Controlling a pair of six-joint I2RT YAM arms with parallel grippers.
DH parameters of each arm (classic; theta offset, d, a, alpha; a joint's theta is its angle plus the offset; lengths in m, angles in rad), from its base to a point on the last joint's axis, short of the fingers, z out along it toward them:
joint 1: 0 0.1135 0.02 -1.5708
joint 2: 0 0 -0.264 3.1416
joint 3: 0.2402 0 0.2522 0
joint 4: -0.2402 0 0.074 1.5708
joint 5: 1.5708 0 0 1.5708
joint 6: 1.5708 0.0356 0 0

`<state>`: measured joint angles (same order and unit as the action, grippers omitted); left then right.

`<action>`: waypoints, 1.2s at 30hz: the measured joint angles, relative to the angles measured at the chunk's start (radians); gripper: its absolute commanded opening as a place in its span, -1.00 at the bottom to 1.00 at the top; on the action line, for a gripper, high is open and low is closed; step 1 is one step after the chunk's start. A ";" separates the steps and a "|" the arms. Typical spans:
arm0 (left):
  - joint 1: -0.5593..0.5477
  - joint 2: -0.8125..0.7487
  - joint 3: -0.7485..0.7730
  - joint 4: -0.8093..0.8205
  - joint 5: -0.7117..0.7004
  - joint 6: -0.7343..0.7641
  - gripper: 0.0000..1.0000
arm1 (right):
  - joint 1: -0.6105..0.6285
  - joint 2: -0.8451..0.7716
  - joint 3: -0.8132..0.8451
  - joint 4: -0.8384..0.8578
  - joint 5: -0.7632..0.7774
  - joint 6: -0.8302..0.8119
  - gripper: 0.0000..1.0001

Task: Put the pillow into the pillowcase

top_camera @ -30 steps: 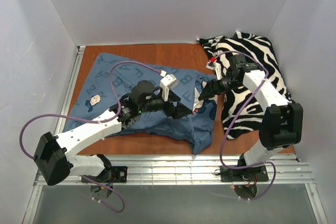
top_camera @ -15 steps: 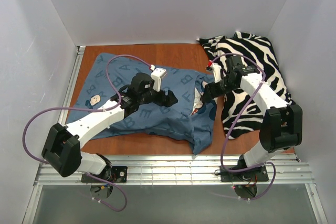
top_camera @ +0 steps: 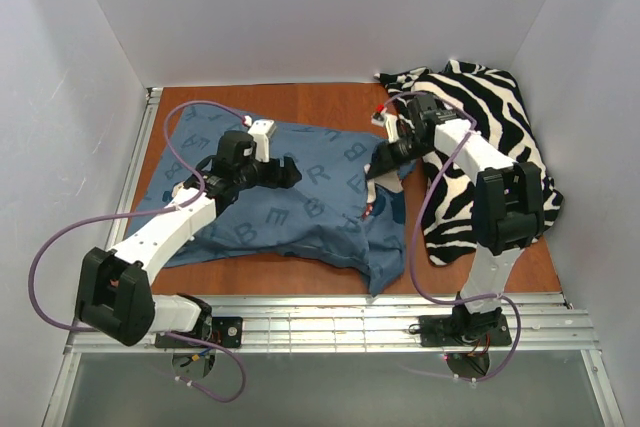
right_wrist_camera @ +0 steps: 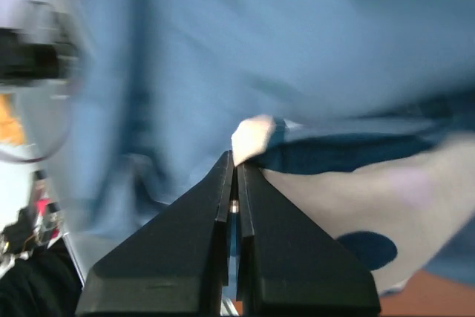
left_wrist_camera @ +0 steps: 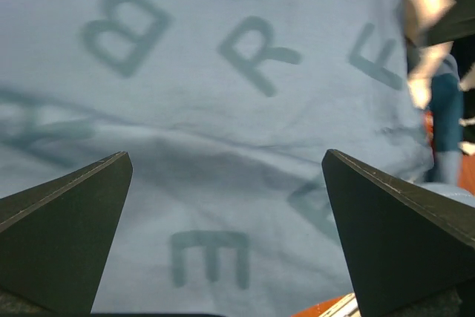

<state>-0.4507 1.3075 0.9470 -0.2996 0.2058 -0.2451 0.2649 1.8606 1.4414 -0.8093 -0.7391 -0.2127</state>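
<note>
A soft blue pillowcase [top_camera: 300, 212] with letters lies spread mid-frame on the brown worktop [top_camera: 320, 102]. A lumpy zebra-striped cloth [top_camera: 480, 117] sits upper right. Left jaws stand wide open over the pillowcase; right jaws pinch its right edge.

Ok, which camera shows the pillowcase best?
The top external view: the pillowcase shows nearly whole there, spread out with its printed letters readable. The left wrist view shows only a lettered patch of it, and the right wrist view gives a blurred close-up of one fold.
</note>
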 measured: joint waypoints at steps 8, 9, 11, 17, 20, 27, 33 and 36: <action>0.109 -0.099 0.009 -0.061 0.026 0.008 0.96 | 0.161 -0.052 0.097 0.257 -0.362 0.120 -0.97; 0.124 -0.100 0.020 -0.073 0.033 0.010 0.96 | 0.192 -0.058 0.064 0.312 -0.364 0.151 -0.97; 0.166 -0.092 0.045 -0.097 0.049 0.017 0.96 | 0.246 -0.034 0.019 0.383 -0.347 0.193 -0.97; 0.372 -0.051 0.076 -0.166 0.137 0.051 0.96 | 0.269 0.277 0.093 0.408 -0.188 0.234 -0.97; 0.429 -0.008 0.085 -0.212 0.145 0.100 0.96 | 0.252 0.411 0.233 0.330 -0.147 0.235 -0.97; 0.488 0.055 0.063 -0.315 0.209 0.241 0.96 | 0.122 0.460 0.550 0.297 0.017 0.123 0.71; 0.614 0.191 0.196 -0.441 0.315 0.376 0.96 | -0.055 0.223 0.466 0.190 0.069 -0.011 0.97; 0.736 0.243 0.307 -0.515 0.333 0.485 0.96 | -0.067 0.003 0.353 0.077 0.125 -0.124 0.97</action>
<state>0.2852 1.5501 1.2537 -0.8146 0.5388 0.2398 0.1982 1.8637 1.7943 -0.7322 -0.6144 -0.3367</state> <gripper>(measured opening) 0.983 0.986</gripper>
